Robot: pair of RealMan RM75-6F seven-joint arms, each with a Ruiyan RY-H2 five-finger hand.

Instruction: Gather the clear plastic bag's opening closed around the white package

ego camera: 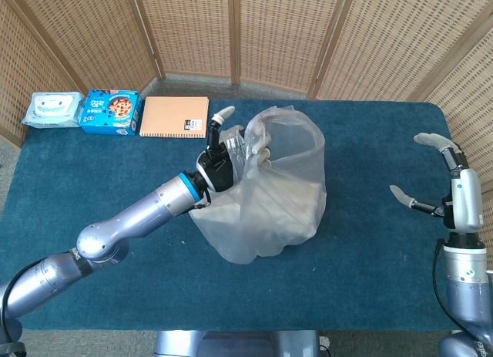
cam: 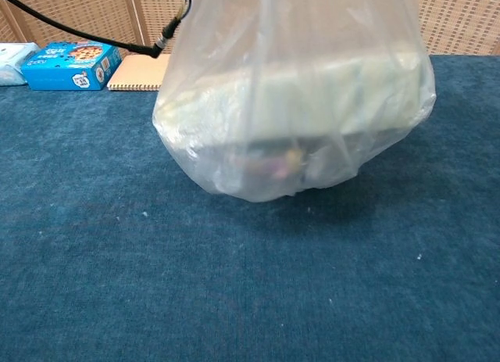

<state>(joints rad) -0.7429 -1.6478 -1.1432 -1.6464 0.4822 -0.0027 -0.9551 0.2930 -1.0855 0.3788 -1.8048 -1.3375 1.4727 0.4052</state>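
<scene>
The clear plastic bag [ego camera: 269, 191] hangs lifted off the blue table, its bottom just above the cloth in the chest view [cam: 289, 104]. Through its wall the white package [cam: 328, 92] shows as a pale block lying across the bag. My left hand [ego camera: 219, 158] grips the bunched opening at the bag's upper left, fingers wrapped in the plastic. That hand is above the frame in the chest view. My right hand [ego camera: 435, 176] is far off at the table's right edge, fingers spread, holding nothing.
At the table's back left lie a wipes pack [ego camera: 51, 109], a blue snack box [ego camera: 110, 111] and an orange notebook [ego camera: 175, 116]. A black cable [cam: 86, 35] runs across the upper left of the chest view. Wicker screens stand behind the table.
</scene>
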